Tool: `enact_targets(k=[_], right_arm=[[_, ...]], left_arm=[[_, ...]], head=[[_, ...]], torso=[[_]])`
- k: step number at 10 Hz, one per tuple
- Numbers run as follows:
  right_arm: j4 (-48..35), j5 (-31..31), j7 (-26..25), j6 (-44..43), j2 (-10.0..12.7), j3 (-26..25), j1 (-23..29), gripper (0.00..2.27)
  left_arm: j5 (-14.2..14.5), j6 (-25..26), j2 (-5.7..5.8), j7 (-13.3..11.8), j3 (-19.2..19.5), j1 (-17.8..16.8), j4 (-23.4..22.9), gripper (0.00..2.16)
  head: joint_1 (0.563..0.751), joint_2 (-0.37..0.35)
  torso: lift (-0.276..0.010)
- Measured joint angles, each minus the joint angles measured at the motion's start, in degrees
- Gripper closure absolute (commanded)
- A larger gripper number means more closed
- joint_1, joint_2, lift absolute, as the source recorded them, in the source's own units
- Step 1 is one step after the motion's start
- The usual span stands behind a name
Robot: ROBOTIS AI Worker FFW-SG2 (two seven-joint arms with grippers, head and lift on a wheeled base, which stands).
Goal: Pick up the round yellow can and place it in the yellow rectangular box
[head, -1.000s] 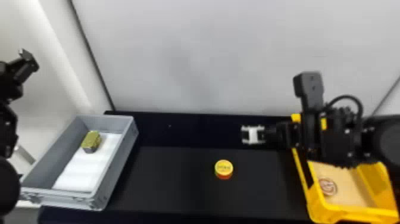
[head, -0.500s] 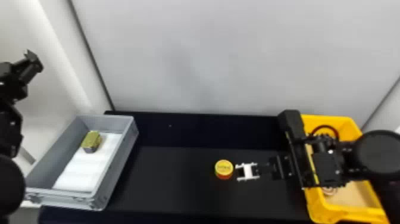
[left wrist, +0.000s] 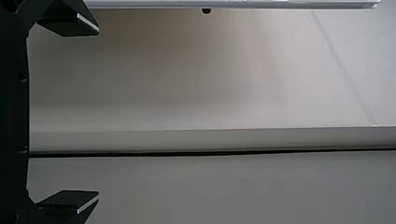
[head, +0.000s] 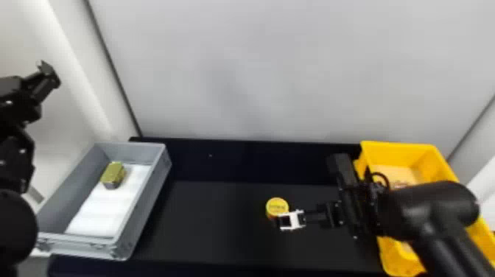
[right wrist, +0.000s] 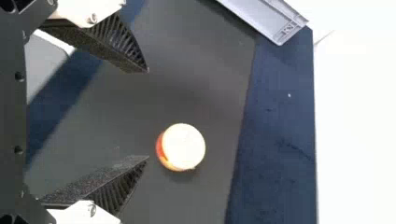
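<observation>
On the dark table (head: 217, 221), between the gray bin (head: 149, 206) and the yellow rectangular box (head: 399, 153), stood the round yellow can (head: 277, 207). Its yellow lid faced up above a red-orange side. The right gripper (head: 283, 221) was low over the table at the can, coming from the side of the yellow box, and its forearm reached across that box. In the right wrist view its two ridged black fingers (right wrist: 116, 46) stood wide apart with nothing clamped in them. The can was just beyond their tips, nearer one finger than the other; whether that finger touched it could not be told.

At the robot's far left, the left gripper (head: 49, 77) hung raised, away from the can and beyond the gray bin's outer side. Its fingers (left wrist: 70, 199) were also wide apart, with pale wall panels (left wrist: 187, 70) beyond them in the left wrist view.

Inside the gray bin a greenish-gold tin (head: 113, 174) sat at the edge of a white sheet (head: 101, 213). The yellow box had a tan bottom (head: 394, 173), partly hidden by the right arm.
</observation>
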Motion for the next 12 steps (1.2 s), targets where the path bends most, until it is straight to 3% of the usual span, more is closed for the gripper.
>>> enact_targets(k=[2, 3, 12], right_arm=[[7.7, 18.8, 8.7, -7.0, 5.2, -1.6, -2.7, 0.12], [10.4, 22.3, 9.5, -9.3, 6.4, -1.7, -4.0, 0.12], [28.4, 23.5, 8.0, -23.6, 10.5, 5.6, -8.8, 0.12]], left_arm=[[0.0, -0.5, 0.00, -0.2, -0.4, -0.2, 0.2, 0.05], [0.0, -0.7, -0.01, -0.2, -0.7, -0.4, 0.4, 0.05], [0.2, -3.1, 0.25, -0.9, -2.0, -0.9, 1.5, 0.05]], head=[[0.694, 0.054], [0.694, 0.054], [0.694, 0.054]], torso=[[-0.003], [-0.003], [-0.003]])
